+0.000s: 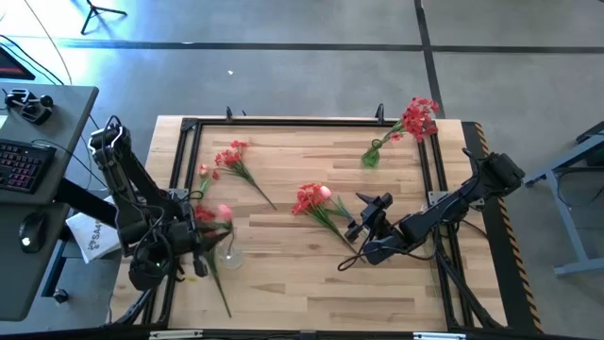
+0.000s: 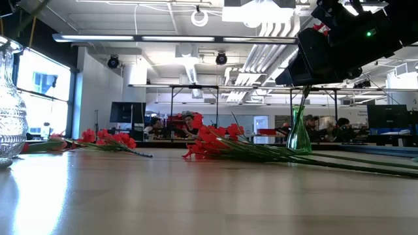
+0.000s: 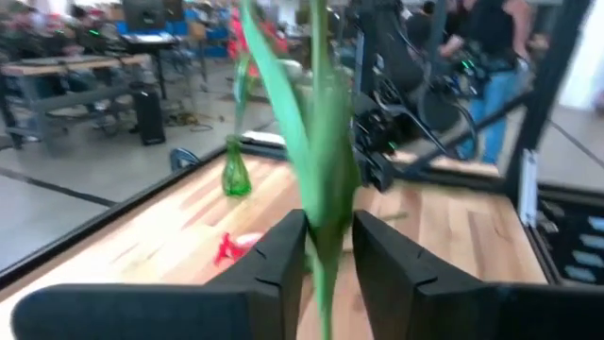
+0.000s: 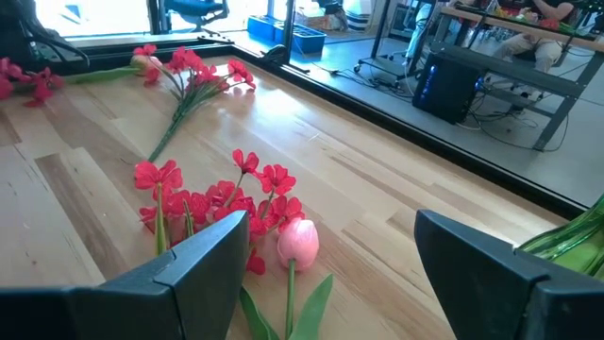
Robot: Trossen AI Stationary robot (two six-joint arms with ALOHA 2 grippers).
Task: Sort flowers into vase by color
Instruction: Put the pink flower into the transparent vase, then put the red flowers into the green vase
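My left gripper (image 1: 201, 241) is near the table's left edge, shut on a green-stemmed flower with a pink bud (image 1: 224, 212). A clear glass vase (image 1: 229, 253) stands beside it and also shows in the low view (image 2: 10, 111). My right gripper (image 1: 371, 213) hovers open over a central pile of red blossoms (image 1: 311, 198). In its wrist view a pink bud (image 4: 299, 241) lies between the open fingers. A green vase (image 1: 371, 156) at the far right holds red flowers (image 1: 420, 118). More red flowers and a pink bud (image 1: 231, 156) lie at the far left. My left gripper pinches the flower's green stem (image 3: 327, 222) between its two fingers, which lie across the stem. Leaves and stem rise above the fingers and the lower stem (image 1: 222, 293) runs on below them, tilted. I cannot tell whether its lower end touches the table.
A black frame (image 1: 283, 123) borders the wooden table. Bare wood (image 1: 302, 283) lies along the near side between the two arms. A desk with a keyboard (image 1: 19, 165) stands off the table's left side. People sit in the room beyond (image 2: 189, 124).
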